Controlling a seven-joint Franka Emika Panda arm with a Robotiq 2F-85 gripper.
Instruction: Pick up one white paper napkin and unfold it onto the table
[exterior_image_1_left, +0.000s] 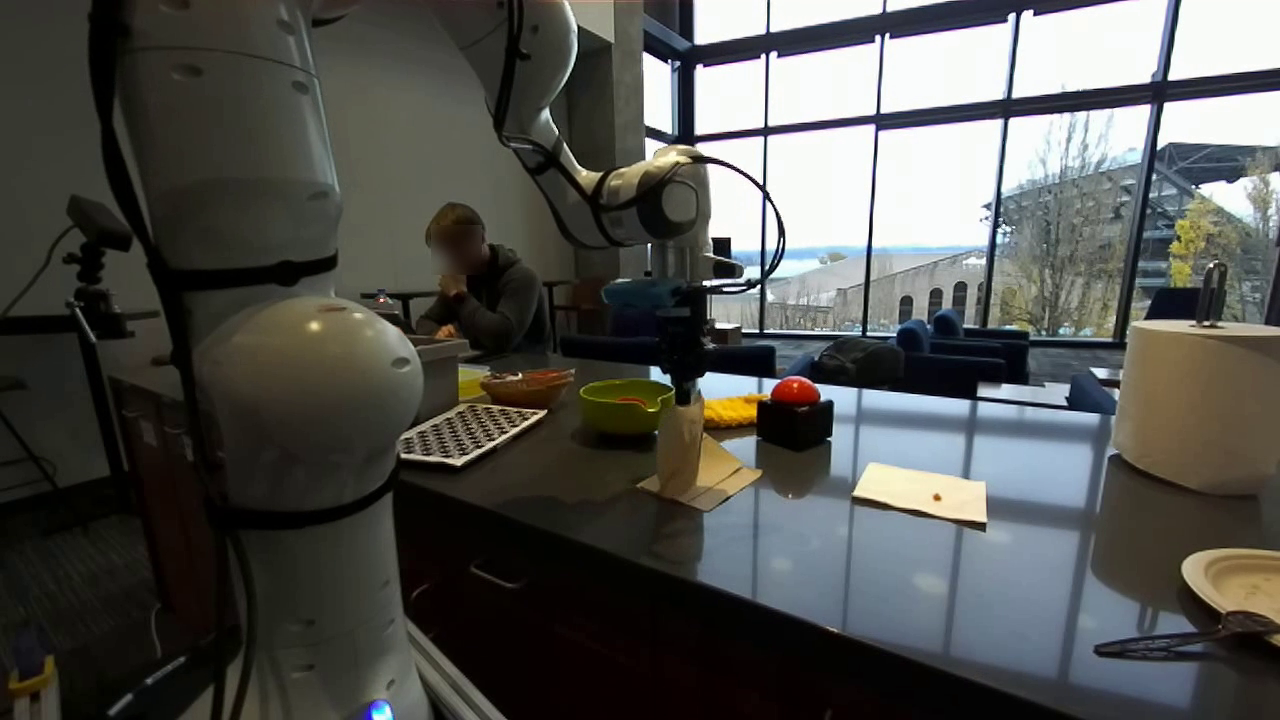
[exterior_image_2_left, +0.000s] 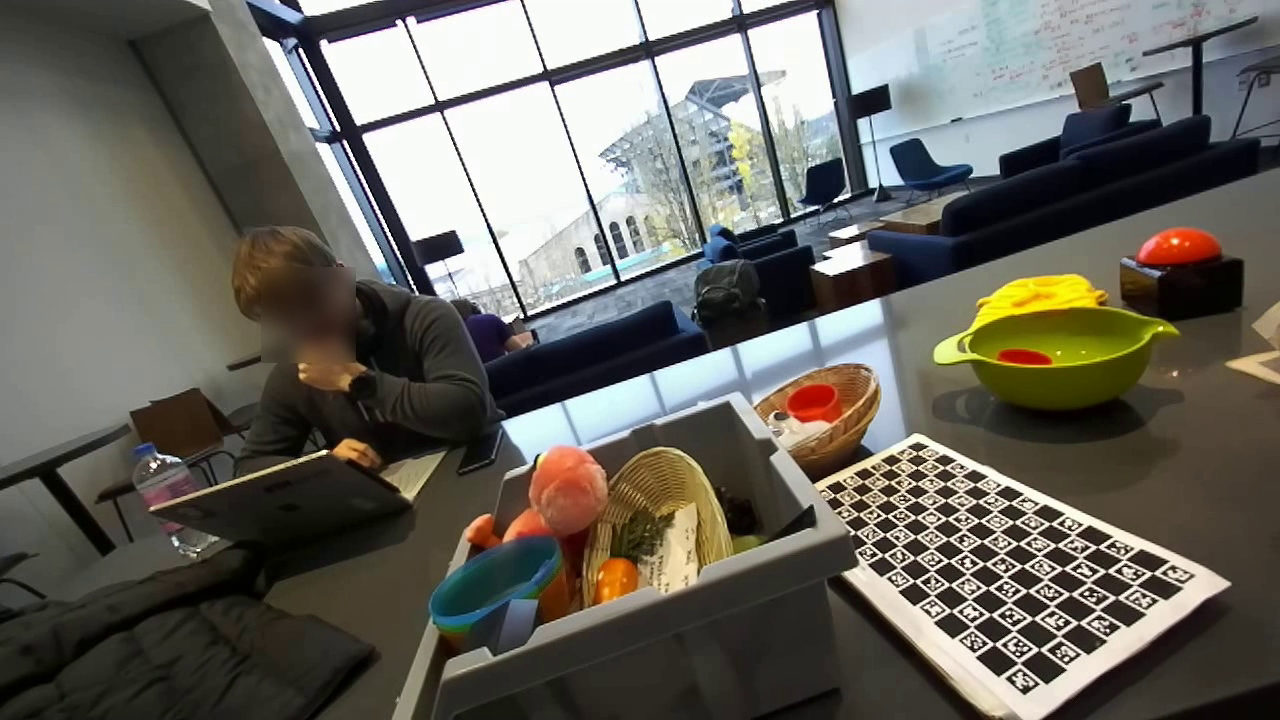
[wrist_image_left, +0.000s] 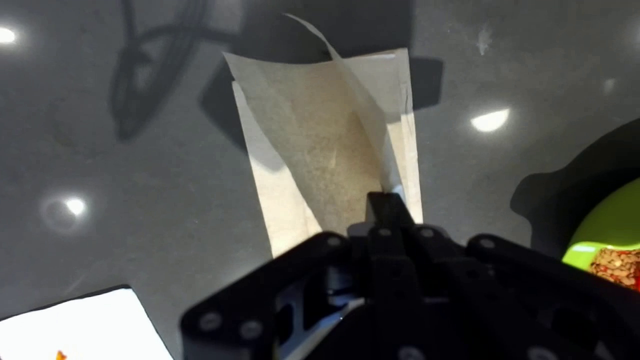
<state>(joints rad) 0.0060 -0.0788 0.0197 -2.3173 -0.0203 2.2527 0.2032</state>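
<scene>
Over the dark table (exterior_image_1_left: 560, 490), near the green bowl (exterior_image_1_left: 612, 411), your gripper (exterior_image_1_left: 686, 394) is clamped upon the white paper napkin (exterior_image_1_left: 680, 450), which hangs down over flat paper (exterior_image_1_left: 724, 478); if both are one piece, I cannot tell from these views. Such paper should be very light, limp and easy to tear, so only a gentle pinch is necessary. For unfolding it, I advise that you hold one single layer, close to a free corner, and pull slowly.
</scene>
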